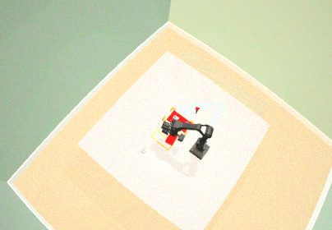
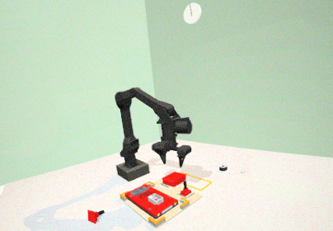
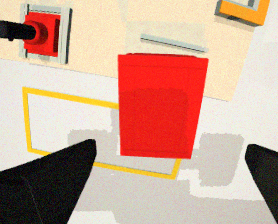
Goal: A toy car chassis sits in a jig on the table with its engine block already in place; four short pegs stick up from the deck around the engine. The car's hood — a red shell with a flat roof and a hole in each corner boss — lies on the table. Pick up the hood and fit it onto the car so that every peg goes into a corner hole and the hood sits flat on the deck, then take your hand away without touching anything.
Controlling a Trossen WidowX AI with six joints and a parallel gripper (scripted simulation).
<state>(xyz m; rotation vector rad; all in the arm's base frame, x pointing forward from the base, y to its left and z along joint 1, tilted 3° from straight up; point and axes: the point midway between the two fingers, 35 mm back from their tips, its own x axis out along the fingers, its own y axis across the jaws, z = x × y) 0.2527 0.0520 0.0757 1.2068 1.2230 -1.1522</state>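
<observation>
The red hood (image 1: 170, 140) (image 2: 174, 178) (image 3: 162, 107) lies with a flat, plain face up, across the edge of the pale board and over one end of the yellow outline. Its corner holes do not show. The red chassis (image 2: 140, 200) sits in the jig (image 2: 157, 220) between orange corner brackets, with the light grey engine block (image 1: 176, 117) (image 2: 155, 198) on its deck. The pegs are too small to make out. My gripper (image 2: 172, 164) (image 3: 171, 149) is open and empty above the hood, with one fingertip off each side of it in the wrist view.
A red block with a black post (image 2: 185, 190) (image 3: 40, 35) stands upright on the board near the hood. Another red piece with a black stem (image 1: 197, 109) (image 2: 93, 216) lies beyond the chassis. A yellow outline (image 1: 156, 143) (image 2: 204, 187) (image 3: 26, 120) and a small black disc (image 2: 222, 167) are on the table.
</observation>
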